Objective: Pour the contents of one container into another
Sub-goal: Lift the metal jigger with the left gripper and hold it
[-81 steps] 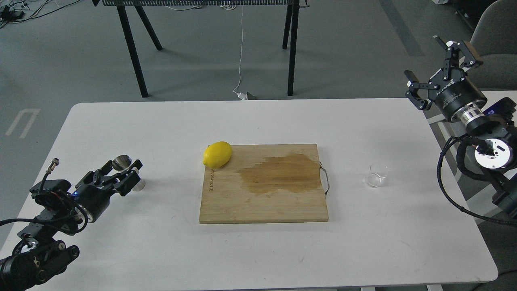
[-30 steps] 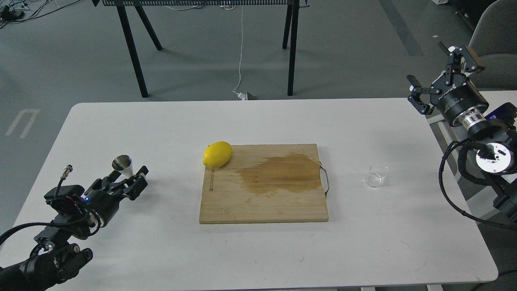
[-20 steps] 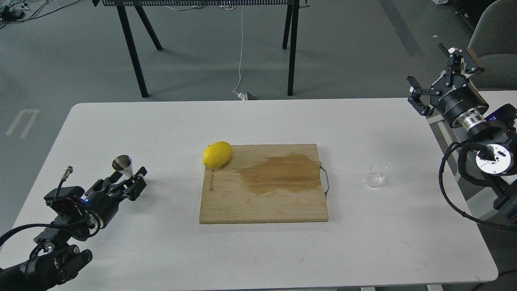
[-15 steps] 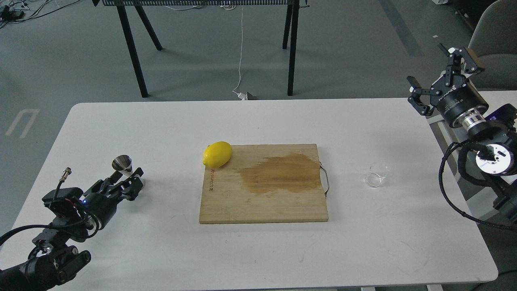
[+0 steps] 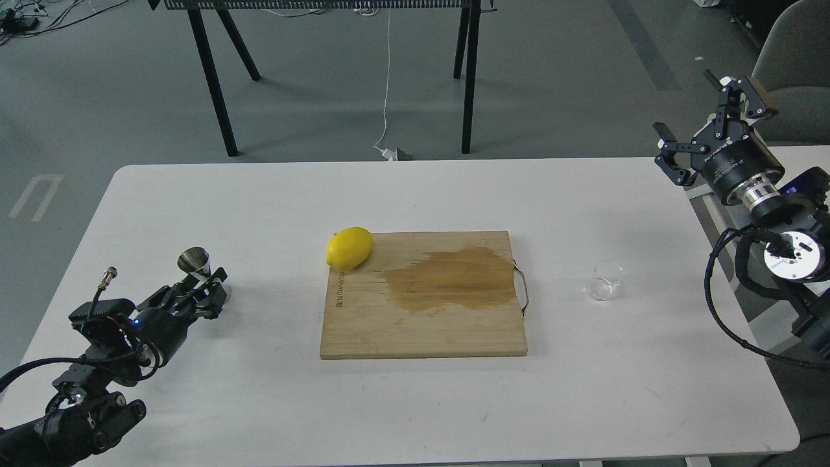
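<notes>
1. The left tool (image 5: pixel 206 293) sits low over the tabletop (image 5: pixel 259 402) near its left edge, right at the waist of the steel jigger (image 5: pixel 196 264). Its dark fingers look drawn close around the lower cone, but I cannot tell whether they actually clamp it or only flank it.
2. The jigger stands upright with its open upper cone facing up. It looks light, rigid and smooth, so it would probably slip under a loose pinch; the narrow waist between the two cones seems the safest place to hold, since the flares above and below would stop it sliding.
3. In the middle lies a wooden cutting board (image 5: pixel 421 324) with a dark wet patch on its right half. A lemon (image 5: pixel 349 247) rests at the board's far left corner, well apart from both vessels.
4. The clear glass cup (image 5: pixel 604 280) stands upright on the tabletop just right of the board's wire handle, with nothing touching it. Whether it holds liquid is hard to make out. It is likely light, hard, slick and breakable; a gentle side grip across the wall below the rim should keep the lip free for pouring.
5. The right tool (image 5: pixel 707 126) hangs high beyond the tabletop's right far corner, fingers spread wide and empty, well away from the cup.
</notes>
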